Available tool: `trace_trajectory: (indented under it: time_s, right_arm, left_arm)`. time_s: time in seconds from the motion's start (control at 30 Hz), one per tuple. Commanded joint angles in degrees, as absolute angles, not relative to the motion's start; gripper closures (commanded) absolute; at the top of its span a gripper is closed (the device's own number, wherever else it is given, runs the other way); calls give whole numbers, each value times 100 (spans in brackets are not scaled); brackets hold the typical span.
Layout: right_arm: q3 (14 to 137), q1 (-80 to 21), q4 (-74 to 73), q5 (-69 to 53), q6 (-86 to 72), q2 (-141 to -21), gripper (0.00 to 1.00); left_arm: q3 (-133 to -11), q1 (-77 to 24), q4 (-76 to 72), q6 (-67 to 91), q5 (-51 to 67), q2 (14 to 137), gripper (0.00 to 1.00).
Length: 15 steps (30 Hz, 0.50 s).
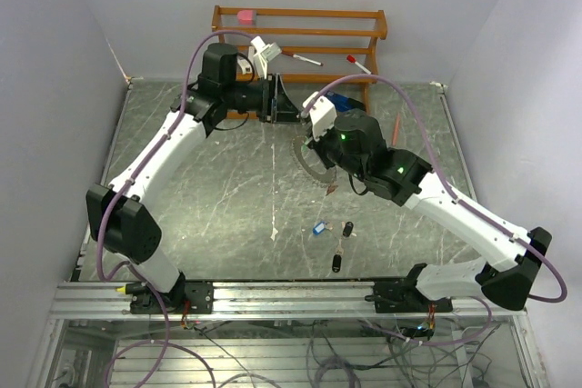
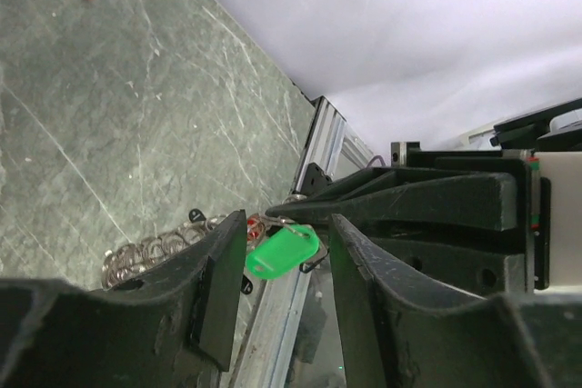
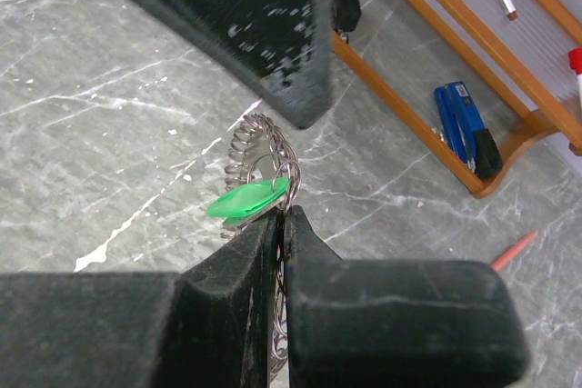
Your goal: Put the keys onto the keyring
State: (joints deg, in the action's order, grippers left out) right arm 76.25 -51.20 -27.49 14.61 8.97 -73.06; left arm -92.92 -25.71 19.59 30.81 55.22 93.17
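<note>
One green plastic-headed key [image 2: 283, 252] hung between the left gripper's [image 2: 284, 230] parted jaws, ten o'clock from the right gripper [image 3: 280, 218] clamping the silvery coiled keyring [image 3: 277, 143].

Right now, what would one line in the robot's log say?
right fingers: shut on keyring | left fingers: open, either side of green key | blue key and two black keys: loose on table

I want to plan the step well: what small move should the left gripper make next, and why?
Probably close the left gripper: its jaws stand open around the green key, which seems to hang on the keyring held by the shut right gripper.
</note>
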Motion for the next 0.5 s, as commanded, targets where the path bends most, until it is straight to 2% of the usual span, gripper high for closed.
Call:
trace_trajectory:
  time_s: [0.0, 0.47]
  right_arm:
    - [7867, -5162, -2434, 1837, 914, -7266, 100]
    - [8046, -5160, -2426, 1691, 774, -7448, 100]
  left_arm:
    - [-9092, -2645, 1897, 3217, 5501, 9001, 49]
    - [-9158, -2706, 1945, 3248, 5345, 9139, 50]
